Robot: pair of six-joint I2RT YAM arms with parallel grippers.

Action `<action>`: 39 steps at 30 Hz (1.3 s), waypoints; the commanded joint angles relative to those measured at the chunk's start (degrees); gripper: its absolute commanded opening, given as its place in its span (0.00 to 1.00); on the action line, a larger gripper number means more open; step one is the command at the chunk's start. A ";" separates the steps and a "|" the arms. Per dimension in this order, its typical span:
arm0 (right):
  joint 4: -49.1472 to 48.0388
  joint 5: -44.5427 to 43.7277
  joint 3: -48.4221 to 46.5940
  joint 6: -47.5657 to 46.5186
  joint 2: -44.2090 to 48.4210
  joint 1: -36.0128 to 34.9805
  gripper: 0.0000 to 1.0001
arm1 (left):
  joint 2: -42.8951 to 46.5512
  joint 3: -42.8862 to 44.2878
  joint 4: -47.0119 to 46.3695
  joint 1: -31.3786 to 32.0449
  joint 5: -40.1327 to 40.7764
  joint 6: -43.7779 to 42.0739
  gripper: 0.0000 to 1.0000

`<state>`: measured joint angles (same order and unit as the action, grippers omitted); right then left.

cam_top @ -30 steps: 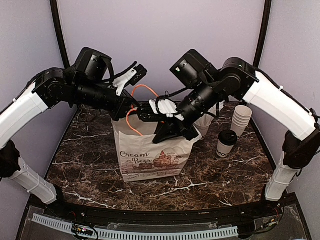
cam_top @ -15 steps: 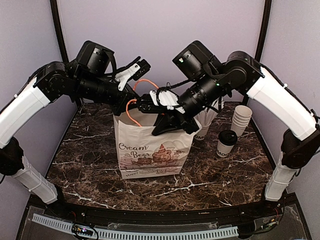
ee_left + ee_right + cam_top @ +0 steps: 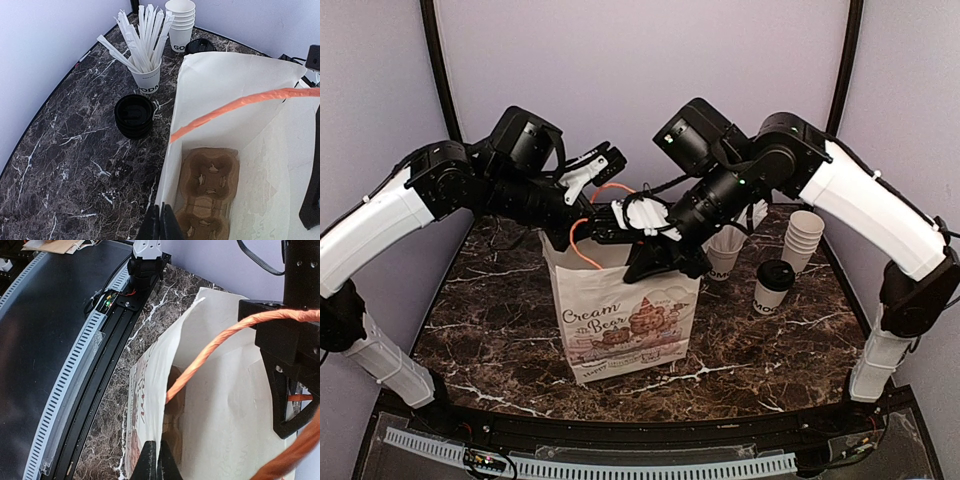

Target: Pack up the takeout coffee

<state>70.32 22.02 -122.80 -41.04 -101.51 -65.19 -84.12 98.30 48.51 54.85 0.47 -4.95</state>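
The takeout coffee (image 3: pixel 774 286), a white cup with a black dome lid, stands on the table right of the white paper bag (image 3: pixel 625 320). In the left wrist view its lid (image 3: pixel 200 46) peeks over the bag's rim. My left gripper (image 3: pixel 563 226) is shut on the bag's far left rim (image 3: pixel 170 165), its fingertips (image 3: pixel 161 221) pinching the paper. My right gripper (image 3: pixel 660 264) is shut on the printed front wall's rim (image 3: pixel 165 405). The bag's mouth is held open, and a brown cardboard cup carrier (image 3: pixel 210 192) lies on its bottom.
A cup of white sticks (image 3: pixel 145 75) and a stack of lidless white cups (image 3: pixel 803 240) stand behind the coffee. A low black round stack (image 3: pixel 133 116) sits near the sticks. Orange handles (image 3: pixel 582 235) loop over the bag's mouth. Walls close the sides and back.
With both grippers still on the rim, the bag has shifted slightly toward the front. The left gripper has dropped a little and the right gripper has hardly moved.
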 commanded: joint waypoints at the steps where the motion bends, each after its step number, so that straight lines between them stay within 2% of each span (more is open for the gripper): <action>1: -3.22 0.04 1.41 0.69 -0.68 -0.72 0.00 | 2.55 -2.10 -2.70 -0.47 0.99 -0.58 0.00; 5: -3.32 -0.38 1.51 0.78 -1.05 -0.72 0.00 | 2.72 -3.28 -3.24 -0.59 1.13 -0.63 0.00; 6: -3.28 -0.62 1.55 0.78 -1.08 -0.71 0.00 | 2.81 -3.60 -3.29 -0.61 1.45 -0.66 0.07; 7: -3.28 -0.99 1.47 0.90 -1.09 -0.73 0.14 | 2.82 -3.71 -3.32 -0.68 1.85 -0.63 0.19; 8: -3.30 -1.40 1.43 1.22 -0.95 -0.73 0.30 | 2.86 -3.79 -3.29 -0.70 3.12 -0.33 0.46; 9: -3.46 -1.80 1.54 1.44 -0.54 -0.70 0.40 | 2.97 -3.76 -3.30 -0.66 3.87 -0.15 0.65; 11: -3.87 -2.08 2.35 1.46 0.60 -0.73 0.56 | 3.35 -3.74 -3.30 -0.66 5.08 0.14 0.81; 15: -3.06 -2.08 2.75 1.01 2.28 -0.63 0.74 | 5.32 -3.53 -4.31 -0.77 5.08 0.02 0.90; 22: -0.48 -1.68 2.55 0.22 6.49 2.05 0.80 | 11.09 -6.50 -4.92 -0.71 4.57 2.07 0.91; 26: -0.55 0.71 5.79 0.90 10.95 9.50 0.80 | 14.32 -11.63 -3.63 -0.80 3.62 4.50 0.91; 29: -2.99 1.39 11.61 1.36 14.55 14.86 0.80 | 15.39 -15.48 -3.32 -0.79 1.72 6.44 0.89; 33: -5.46 2.87 18.38 2.30 17.05 20.12 0.79 | 13.46 -16.53 -2.41 -0.79 -4.66 5.49 0.78; 39: -8.74 3.35 27.12 3.39 21.25 23.94 0.78 | 6.63 -13.19 2.71 -1.11 -7.96 3.13 0.47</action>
<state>65.47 23.46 -99.22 -39.13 -82.85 -43.29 -74.52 82.81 46.96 54.22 -3.60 -0.36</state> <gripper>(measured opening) 0.787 0.554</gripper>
